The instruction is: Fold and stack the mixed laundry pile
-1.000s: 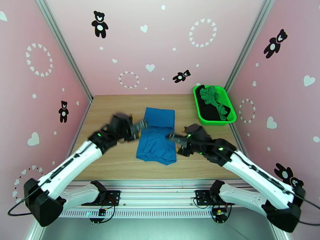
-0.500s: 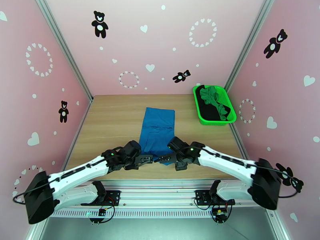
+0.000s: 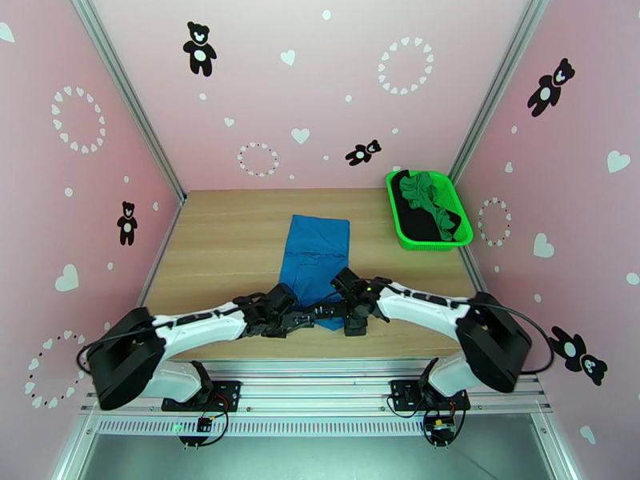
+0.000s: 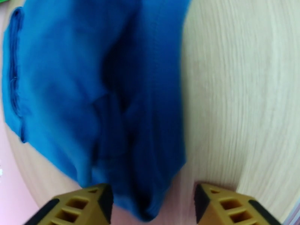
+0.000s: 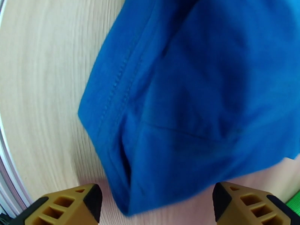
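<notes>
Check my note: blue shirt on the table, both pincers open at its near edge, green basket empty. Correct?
No. The green basket is not empty: the top external view shows a green garment and a black garment in it. The rest stands: blue shirt on the table, left pincer and right pincer open at its near edge.

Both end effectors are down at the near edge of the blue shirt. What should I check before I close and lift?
1. The left end effector straddles a near corner of the blue T-shirt: ok, jaws apart.
2. The right end effector straddles the other near corner: ok, jaws apart.
3. All cloth layers sit between the fingers: cannot tell.
4. Shirt lies flat on the table: ok, slight creases at its middle.
5. The green basket holding the green garment and black garment stands apart from the shirt: ok.
</notes>
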### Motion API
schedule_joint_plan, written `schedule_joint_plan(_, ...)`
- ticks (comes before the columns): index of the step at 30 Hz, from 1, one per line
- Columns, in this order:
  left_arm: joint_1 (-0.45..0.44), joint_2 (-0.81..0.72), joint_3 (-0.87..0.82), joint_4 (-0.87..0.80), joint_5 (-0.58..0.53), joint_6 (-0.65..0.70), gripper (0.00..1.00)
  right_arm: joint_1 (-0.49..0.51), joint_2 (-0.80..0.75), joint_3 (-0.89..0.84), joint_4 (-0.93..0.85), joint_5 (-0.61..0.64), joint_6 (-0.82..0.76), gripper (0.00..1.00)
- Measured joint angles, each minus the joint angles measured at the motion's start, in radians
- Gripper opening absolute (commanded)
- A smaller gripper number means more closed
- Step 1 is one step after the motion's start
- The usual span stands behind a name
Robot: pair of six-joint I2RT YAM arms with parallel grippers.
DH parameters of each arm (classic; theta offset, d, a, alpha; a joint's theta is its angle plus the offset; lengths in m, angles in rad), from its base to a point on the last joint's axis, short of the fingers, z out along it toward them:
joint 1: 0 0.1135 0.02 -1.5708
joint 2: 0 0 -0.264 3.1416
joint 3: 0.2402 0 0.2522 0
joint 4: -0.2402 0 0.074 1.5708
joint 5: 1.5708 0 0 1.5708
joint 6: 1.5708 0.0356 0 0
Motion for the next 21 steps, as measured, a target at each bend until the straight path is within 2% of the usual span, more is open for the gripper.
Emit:
schedule_joint_plan(5, 0.006, 0.04, 0.023, -0.048, 0.029, -0.006, 0.26, -0.011, 0.054, 0.032, -0.059, -0.042, -0.001, 0.49)
schedule_joint_plan(6, 0.008, 0.048, 0.032, -0.065, 0.034, -0.004, 0.2, -0.014, 0.065, 0.043, -0.081, -0.057, 0.006, 0.43)
schedule_joint_plan(7, 0.009, 0.056, 0.039, -0.077, 0.039, -0.005, 0.08, -0.014, 0.072, 0.049, -0.092, -0.064, 0.006, 0.38)
schedule_joint_plan(8, 0.011, 0.065, 0.051, -0.096, 0.042, -0.005, 0.0, -0.014, 0.077, 0.056, -0.105, -0.064, 0.007, 0.32)
schedule_joint_plan(14, 0.029, 0.102, 0.116, -0.168, 0.034, -0.003, 0.0, -0.019, 0.082, 0.066, -0.087, -0.006, 0.007, 0.01)
schedule_joint_plan(21, 0.038, 0.079, 0.117, -0.166, 0.016, -0.01, 0.0, -0.028, 0.067, 0.066, -0.058, 0.007, 0.014, 0.0)
